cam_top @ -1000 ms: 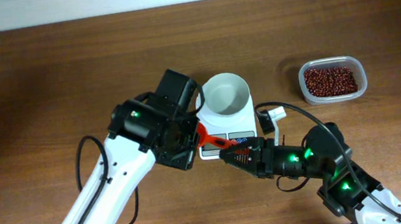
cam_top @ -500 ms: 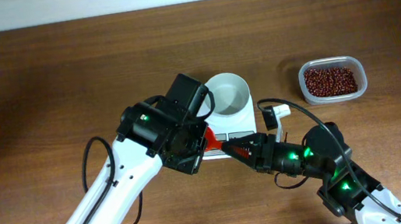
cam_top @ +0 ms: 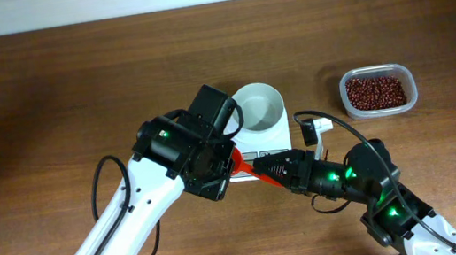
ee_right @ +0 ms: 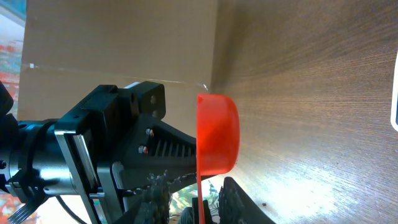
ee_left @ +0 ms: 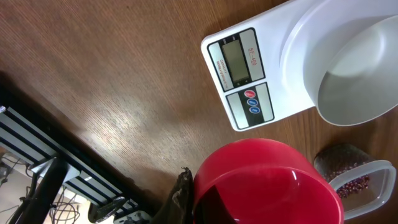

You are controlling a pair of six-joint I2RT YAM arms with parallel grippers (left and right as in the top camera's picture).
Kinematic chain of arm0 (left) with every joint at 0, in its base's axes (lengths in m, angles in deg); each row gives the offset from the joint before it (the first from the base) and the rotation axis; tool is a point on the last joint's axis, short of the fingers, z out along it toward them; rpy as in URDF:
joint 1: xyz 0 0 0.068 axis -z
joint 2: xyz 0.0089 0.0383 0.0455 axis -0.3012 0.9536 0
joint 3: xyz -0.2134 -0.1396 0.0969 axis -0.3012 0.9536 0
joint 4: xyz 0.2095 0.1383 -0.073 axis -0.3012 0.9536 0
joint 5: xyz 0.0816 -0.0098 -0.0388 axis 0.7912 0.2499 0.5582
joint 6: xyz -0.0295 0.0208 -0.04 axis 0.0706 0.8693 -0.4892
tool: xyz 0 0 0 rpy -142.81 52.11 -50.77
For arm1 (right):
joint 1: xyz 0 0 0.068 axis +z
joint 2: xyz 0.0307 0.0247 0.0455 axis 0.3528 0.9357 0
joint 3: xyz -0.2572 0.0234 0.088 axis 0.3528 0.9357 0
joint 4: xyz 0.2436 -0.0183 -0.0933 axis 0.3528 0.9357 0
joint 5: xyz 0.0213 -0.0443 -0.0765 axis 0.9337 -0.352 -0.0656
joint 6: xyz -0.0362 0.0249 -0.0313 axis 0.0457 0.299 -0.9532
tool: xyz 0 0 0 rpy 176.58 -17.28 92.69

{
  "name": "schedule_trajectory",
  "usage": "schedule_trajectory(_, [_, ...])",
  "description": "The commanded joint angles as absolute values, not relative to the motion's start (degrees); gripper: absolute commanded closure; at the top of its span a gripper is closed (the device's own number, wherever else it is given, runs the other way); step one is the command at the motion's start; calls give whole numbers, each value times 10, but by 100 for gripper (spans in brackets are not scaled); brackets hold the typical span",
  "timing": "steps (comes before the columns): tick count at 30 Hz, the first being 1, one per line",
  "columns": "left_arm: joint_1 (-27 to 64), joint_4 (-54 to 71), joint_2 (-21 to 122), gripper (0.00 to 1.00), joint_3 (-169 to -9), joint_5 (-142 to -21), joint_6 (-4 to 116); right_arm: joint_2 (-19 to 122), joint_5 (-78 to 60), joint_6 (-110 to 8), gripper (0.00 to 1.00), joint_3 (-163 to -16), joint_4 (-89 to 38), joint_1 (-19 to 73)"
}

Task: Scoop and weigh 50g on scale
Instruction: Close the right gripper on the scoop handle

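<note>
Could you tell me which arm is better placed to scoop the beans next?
Probably right: its fingers flank the red scoop handle, and the bean tub sits on its side.

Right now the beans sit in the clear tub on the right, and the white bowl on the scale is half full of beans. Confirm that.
Not quite. The white bowl on the scale is empty, as the overhead and left wrist views both show. The rest stands: the beans sit in the clear tub on the right.
</note>
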State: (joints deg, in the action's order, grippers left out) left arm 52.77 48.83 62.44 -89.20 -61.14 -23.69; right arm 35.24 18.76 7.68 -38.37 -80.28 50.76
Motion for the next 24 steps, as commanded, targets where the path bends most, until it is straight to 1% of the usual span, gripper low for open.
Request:
schedule_trajectory(1, [530, 491, 619, 100, -893, -605, -244, 354, 199, 68, 72, -393, -807, 512])
schedule_trajectory(11, [530, 491, 619, 100, -893, -601, -245, 354, 222, 68, 78, -393, -807, 512])
schedule_trajectory(20, [530, 491, 619, 100, -893, -601, -245, 354, 222, 68, 79, -393, -807, 529])
schedule_trajectory(24, [530, 491, 619, 100, -893, -601, -244, 354, 222, 68, 82, -393, -807, 530])
